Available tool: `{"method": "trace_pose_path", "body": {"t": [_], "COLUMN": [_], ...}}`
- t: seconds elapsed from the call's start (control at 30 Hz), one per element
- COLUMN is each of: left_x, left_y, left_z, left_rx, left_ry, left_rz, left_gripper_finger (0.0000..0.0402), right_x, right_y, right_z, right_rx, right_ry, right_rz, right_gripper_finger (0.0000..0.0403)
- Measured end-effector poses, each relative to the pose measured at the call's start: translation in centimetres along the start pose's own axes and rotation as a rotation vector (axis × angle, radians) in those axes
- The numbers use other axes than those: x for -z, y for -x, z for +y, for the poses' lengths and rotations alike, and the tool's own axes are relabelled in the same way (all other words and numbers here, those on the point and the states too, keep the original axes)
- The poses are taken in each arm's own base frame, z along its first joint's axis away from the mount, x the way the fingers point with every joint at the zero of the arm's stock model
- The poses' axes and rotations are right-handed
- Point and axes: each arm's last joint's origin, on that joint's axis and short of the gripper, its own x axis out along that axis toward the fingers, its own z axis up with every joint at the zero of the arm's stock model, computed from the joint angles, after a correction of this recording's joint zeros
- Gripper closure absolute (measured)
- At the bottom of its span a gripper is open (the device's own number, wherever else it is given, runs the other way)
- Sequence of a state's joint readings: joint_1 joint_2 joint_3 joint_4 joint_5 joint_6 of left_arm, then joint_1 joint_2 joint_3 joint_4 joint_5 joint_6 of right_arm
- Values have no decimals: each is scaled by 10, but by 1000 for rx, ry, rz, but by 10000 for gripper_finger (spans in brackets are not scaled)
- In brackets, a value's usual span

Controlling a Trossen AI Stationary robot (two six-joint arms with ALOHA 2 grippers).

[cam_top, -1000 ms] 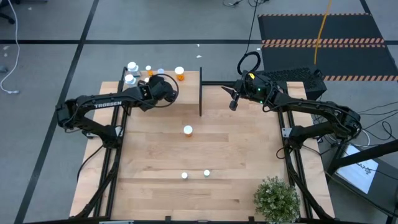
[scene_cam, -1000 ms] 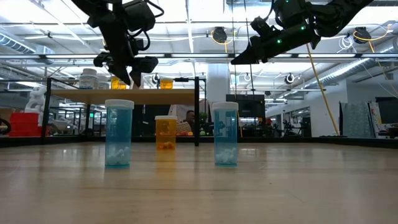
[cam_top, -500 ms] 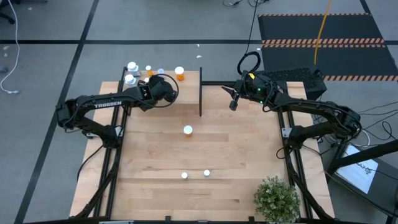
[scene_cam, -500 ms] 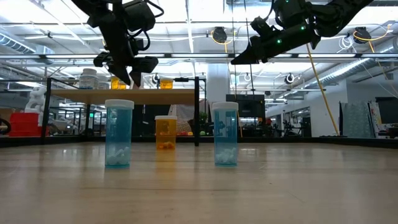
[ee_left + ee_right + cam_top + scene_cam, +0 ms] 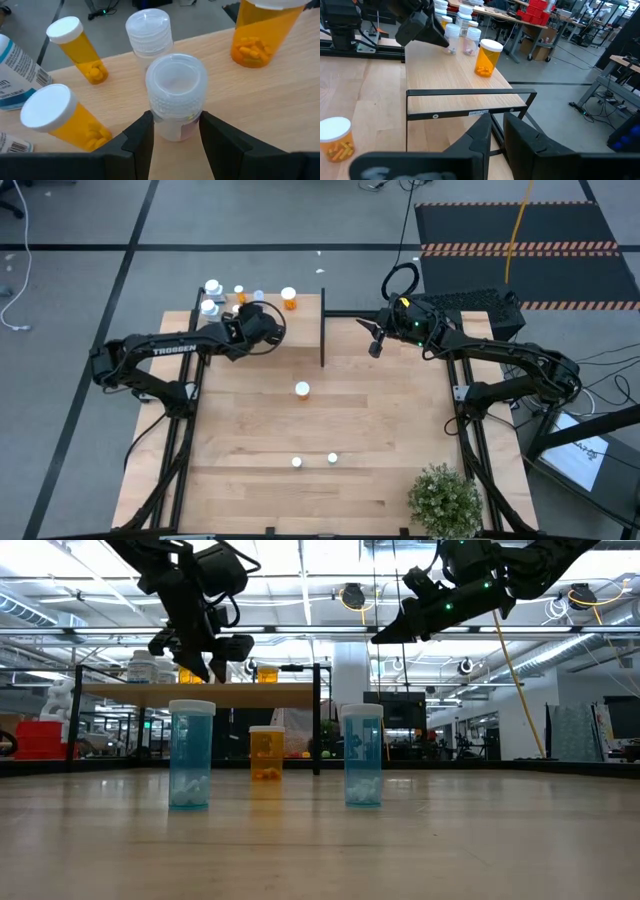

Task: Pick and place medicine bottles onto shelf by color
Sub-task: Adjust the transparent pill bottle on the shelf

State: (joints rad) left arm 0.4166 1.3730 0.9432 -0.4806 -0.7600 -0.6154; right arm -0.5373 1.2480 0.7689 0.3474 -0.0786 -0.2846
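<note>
On the shelf (image 5: 300,310), at the table's far left, stand several medicine bottles: orange ones (image 5: 77,50) (image 5: 260,30) (image 5: 62,117), a clear-capped one (image 5: 148,27) and a labelled white one (image 5: 15,70). My left gripper (image 5: 176,137) reaches over the shelf and is shut on a pale clear bottle (image 5: 176,95). On the table stand an orange bottle (image 5: 302,389) and two bluish bottles (image 5: 296,462) (image 5: 333,459). My right gripper (image 5: 497,132) hangs slightly open in the air to the right of the shelf's black upright panel (image 5: 322,330), holding nothing. My left gripper pinches the pale clear bottle's body (image 5: 172,130) below its ribbed cap, one finger (image 5: 140,137) on each side. The fingers slant down from the table's near side. The bottle stands upright between them over the shelf board; its bottom is hidden, so whether it rests there cannot be told.
A green potted plant (image 5: 445,500) stands at the table's near right corner. The shelved bottles crowd close around the held one. The shelf's black frame bar (image 5: 470,92) lies just ahead of my right gripper.
</note>
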Motion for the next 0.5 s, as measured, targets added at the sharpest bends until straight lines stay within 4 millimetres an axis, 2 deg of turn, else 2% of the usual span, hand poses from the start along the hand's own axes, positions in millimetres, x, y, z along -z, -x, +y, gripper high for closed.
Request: {"method": "trace_pose_path", "body": {"t": [0.37,0.5], "left_x": [2,3], "left_y": [0,0], "left_z": [-1,-1], "left_rx": [6,5], "left_ry": [-3,8], "left_rz": [-6,0], "left_gripper_finger": [246,225], "right_x": [0,0], "right_y": [0,0], "right_z": [0,0], "right_rx": [0,0], "right_ry": [0,1], "right_rz": [0,0], "right_gripper_finger": [355,355]}}
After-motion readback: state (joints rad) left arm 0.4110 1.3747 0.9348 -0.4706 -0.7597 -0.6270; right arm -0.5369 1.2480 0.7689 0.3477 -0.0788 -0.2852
